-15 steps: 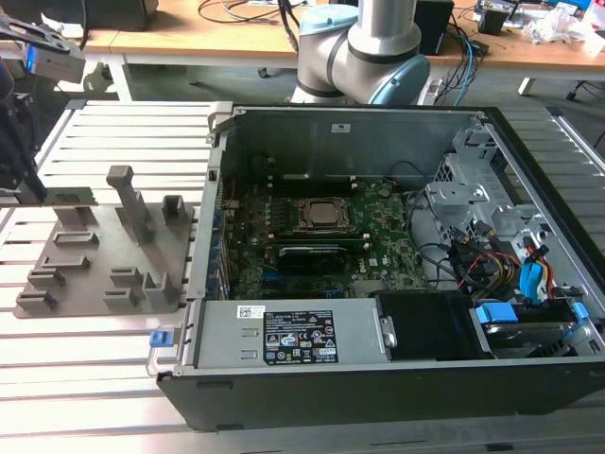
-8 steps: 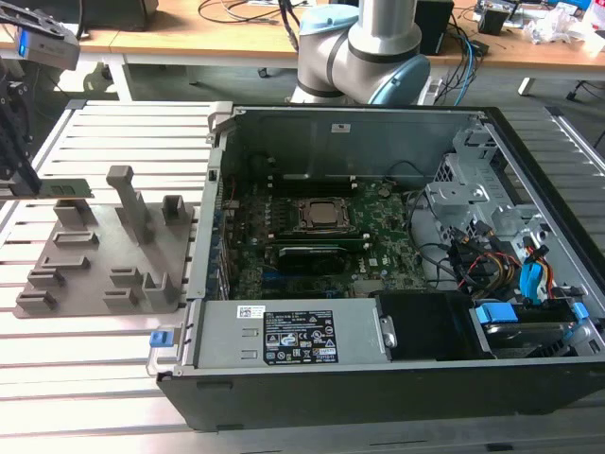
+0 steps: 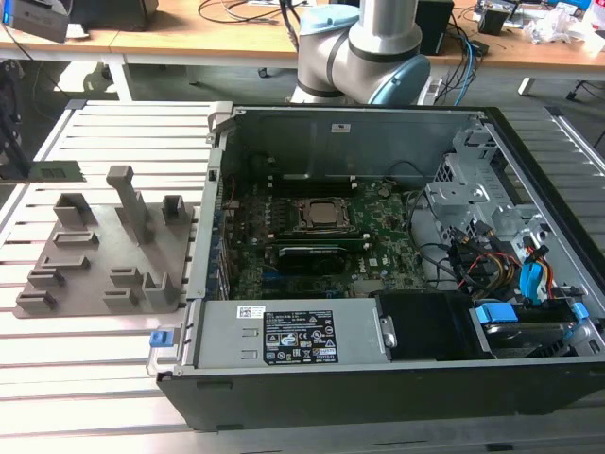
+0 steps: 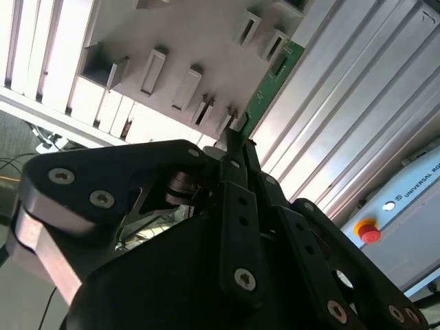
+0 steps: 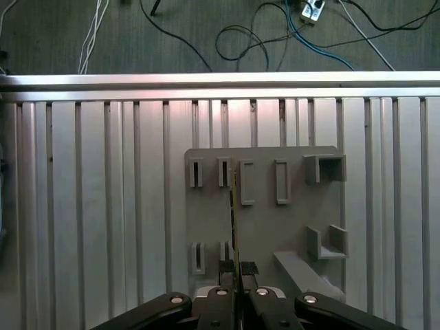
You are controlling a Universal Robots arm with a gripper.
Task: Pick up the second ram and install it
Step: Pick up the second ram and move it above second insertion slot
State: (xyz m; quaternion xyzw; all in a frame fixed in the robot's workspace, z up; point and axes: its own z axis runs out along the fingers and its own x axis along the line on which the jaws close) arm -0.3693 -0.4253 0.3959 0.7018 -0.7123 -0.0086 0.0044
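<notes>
Green second ram (image 4: 269,84) pinched in claw (image 4: 240,137), seen broadside

Your gripper (image 4: 238,139) sits closed, its two dark fingertips pinching the second ram (image 4: 270,81) near its middle; in the first wrist view your fingers (image 5: 249,269) flank it edge-on. Your arm (image 3: 357,43) shows grey joints, pale blue caps
</notes>
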